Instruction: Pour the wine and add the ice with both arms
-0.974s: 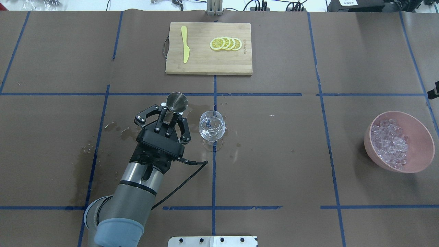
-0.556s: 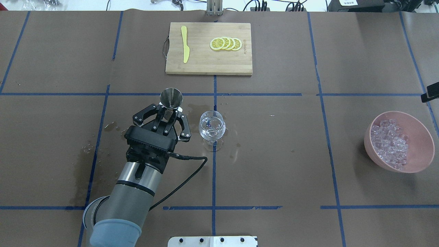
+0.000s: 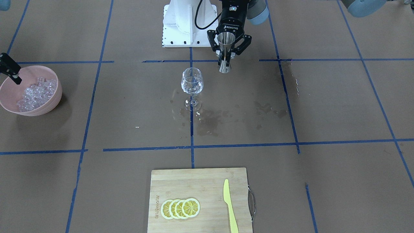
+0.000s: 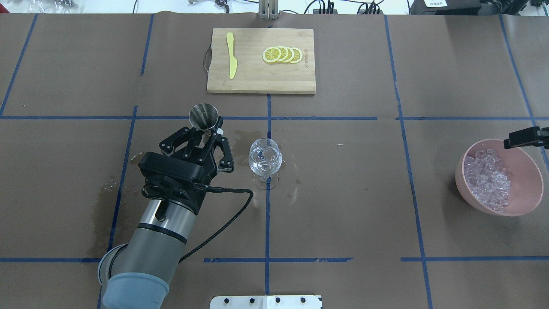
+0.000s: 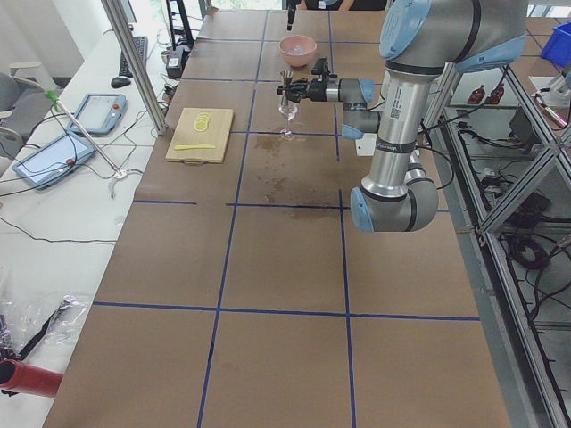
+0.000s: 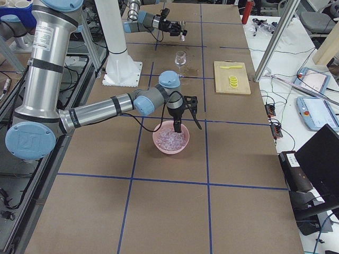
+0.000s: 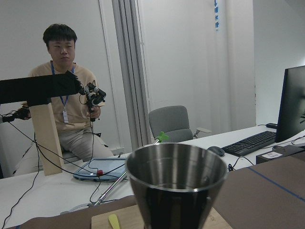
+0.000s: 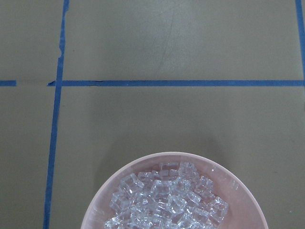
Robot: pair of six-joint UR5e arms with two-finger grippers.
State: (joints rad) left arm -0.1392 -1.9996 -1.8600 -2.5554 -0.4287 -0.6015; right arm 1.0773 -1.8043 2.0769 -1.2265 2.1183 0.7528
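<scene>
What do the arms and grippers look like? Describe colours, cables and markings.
Both the left arm and the right arm are silver-grey tubes with light-blue joint caps. The left gripper and right gripper are black, two-fingered, with linkage fingers. The left one reads ROBOTIQ; a black cable loops from its wrist.

Robotics lab. Table [image 4: 343,193] papered brown, blue tape [image 4: 321,118] grid. Aluminium frame posts [image 5: 134,62]. Far side benches: tablet [image 5: 96,111], monitor [image 7: 290,102], keyboard [image 7: 252,142]. Seated person [image 7: 62,95] holding controller.
</scene>
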